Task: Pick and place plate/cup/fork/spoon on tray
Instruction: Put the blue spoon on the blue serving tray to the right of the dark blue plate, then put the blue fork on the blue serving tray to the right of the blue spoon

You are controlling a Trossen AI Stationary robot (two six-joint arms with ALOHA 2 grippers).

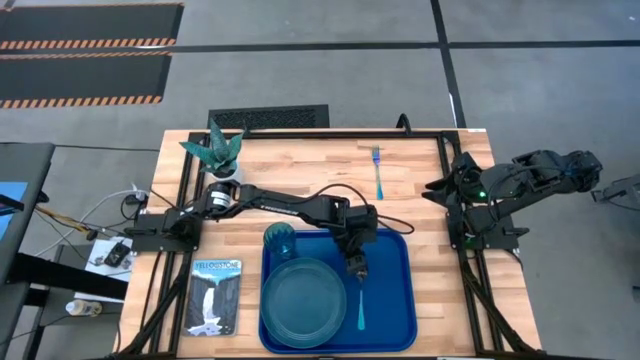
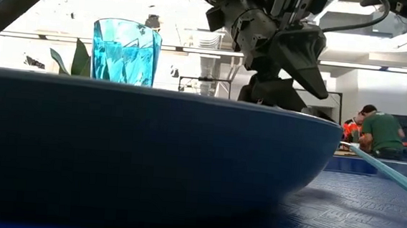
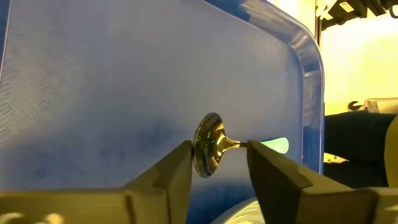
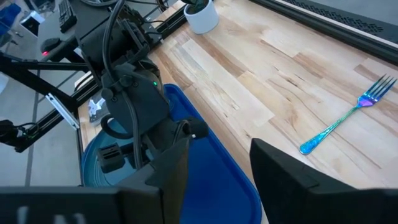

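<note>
The blue tray [image 1: 395, 300] lies at the table's near middle. On it rest the teal plate [image 1: 303, 305], the upright teal cup [image 1: 280, 240] at its far left corner, and the spoon [image 1: 360, 300], whose handle points to the near edge. My left gripper [image 1: 356, 266] is open just above the tray. Its fingers stand in line along the spoon, one at the bowl's tip and one at the neck, and I see no touch. The fork [image 1: 378, 172] lies flat on the bare wood at the far side. My right gripper [image 1: 437, 187] is open and empty by the table's right edge.
A teal spiky plant in a white pot [image 1: 222, 160] stands at the far left. A waterfall-picture booklet [image 1: 215, 297] lies left of the tray. Black frame rails run along the table's left and right sides. People [image 2: 378, 130] show in the room behind.
</note>
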